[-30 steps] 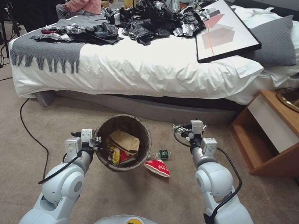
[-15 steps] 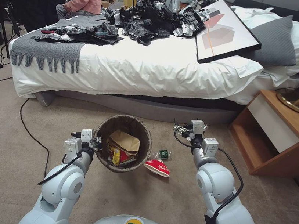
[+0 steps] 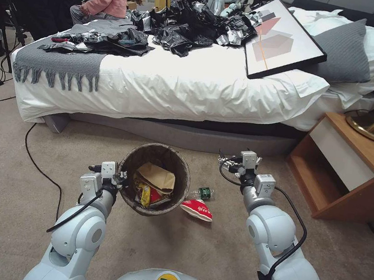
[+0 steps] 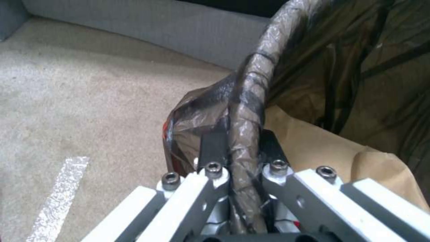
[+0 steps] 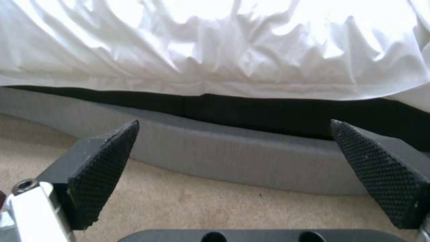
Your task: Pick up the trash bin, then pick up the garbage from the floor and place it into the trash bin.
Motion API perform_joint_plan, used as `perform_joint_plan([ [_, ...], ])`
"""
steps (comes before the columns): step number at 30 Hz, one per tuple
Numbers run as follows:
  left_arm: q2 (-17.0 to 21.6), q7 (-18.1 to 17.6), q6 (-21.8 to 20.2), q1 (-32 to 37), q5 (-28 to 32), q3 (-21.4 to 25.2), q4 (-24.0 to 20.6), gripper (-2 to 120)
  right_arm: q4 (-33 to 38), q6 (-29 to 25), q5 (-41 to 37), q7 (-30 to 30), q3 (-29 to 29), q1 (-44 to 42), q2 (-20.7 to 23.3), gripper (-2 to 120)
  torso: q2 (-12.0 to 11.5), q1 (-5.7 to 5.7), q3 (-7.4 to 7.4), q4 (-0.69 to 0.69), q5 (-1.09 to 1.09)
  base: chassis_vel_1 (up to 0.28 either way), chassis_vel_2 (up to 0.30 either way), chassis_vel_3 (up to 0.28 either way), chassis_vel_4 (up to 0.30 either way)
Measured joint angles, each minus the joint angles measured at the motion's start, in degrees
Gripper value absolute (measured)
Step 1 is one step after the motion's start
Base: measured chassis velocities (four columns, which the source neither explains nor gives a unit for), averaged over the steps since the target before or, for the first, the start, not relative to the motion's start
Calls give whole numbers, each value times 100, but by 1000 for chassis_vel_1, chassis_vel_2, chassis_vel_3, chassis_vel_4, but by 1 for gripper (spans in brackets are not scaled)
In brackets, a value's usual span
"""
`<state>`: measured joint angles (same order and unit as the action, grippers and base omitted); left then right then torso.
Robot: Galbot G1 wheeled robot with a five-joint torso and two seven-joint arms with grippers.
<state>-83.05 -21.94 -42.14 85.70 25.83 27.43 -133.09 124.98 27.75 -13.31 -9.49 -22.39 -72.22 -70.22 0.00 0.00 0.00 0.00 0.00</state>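
Inside trash bin (image 3: 128, 165): brown paper (image 3: 157, 176), yellow wrapper (image 3: 145, 195).

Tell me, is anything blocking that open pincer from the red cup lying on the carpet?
Nothing visible. The right pincer hangs open above bare carpet, and the red cup lies uncovered beside the trash bin, next to a small bottle.

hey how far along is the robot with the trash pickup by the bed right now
Done: the trash bin is picked up, the left end effector clamped on its bag-lined rim, with brown paper and wrappers already inside. In hand: the right end effector hovers open and empty over the carpet near the bed. Left: a crushed red-and-white cup and a green-labelled bottle lie on the floor beside the bin.
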Motion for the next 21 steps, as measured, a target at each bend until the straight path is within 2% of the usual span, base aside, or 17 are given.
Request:
perform_joint_plan([
  [21, -5, 1, 0, 31, -21, -9, -40, 2, 65, 13, 3, 10, -49, -45, 27, 100, 0, 0, 0, 0, 0, 0, 0, 0, 0],
])
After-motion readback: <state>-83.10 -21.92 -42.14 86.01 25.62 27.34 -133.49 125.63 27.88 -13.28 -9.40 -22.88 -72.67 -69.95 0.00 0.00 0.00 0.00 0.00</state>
